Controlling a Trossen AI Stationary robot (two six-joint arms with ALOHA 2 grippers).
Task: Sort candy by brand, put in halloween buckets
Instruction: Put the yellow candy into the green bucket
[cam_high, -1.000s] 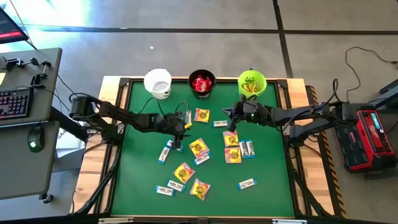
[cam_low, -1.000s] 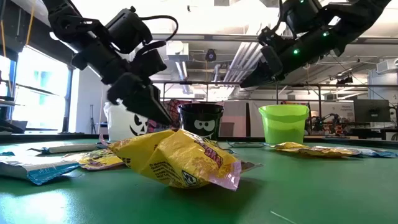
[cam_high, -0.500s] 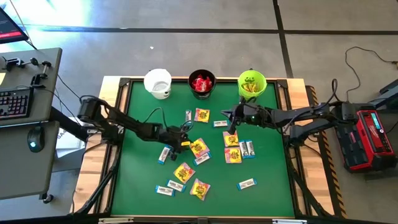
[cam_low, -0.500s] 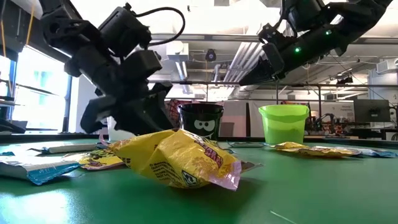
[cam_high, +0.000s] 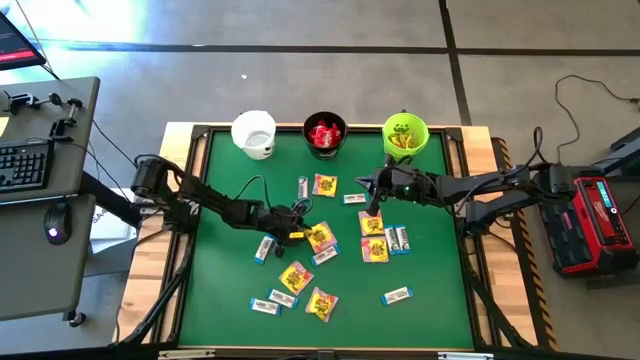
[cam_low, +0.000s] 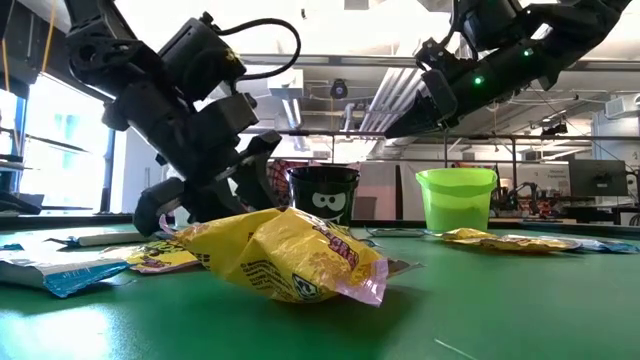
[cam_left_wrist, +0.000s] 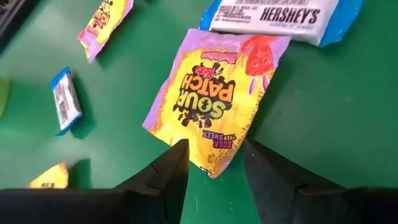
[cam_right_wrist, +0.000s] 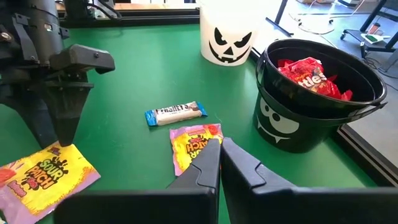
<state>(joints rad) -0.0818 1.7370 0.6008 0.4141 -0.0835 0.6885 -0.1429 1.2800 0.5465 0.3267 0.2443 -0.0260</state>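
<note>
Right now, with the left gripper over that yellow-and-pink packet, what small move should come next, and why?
Probably lower the left gripper and close. Its open fingers already straddle the near edge of the yellow-and-pink Sour Patch packet, lying flat on the green table, not yet gripped.

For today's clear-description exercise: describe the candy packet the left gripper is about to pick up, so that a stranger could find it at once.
Start at the black bucket at the table's far edge and come straight toward the middle of the green table. There the left gripper hovers, open, over a Sour Patch packet. It is squarish, yellow and pink, with a white-and-blue Hershey's bar touching its near edge.
</note>
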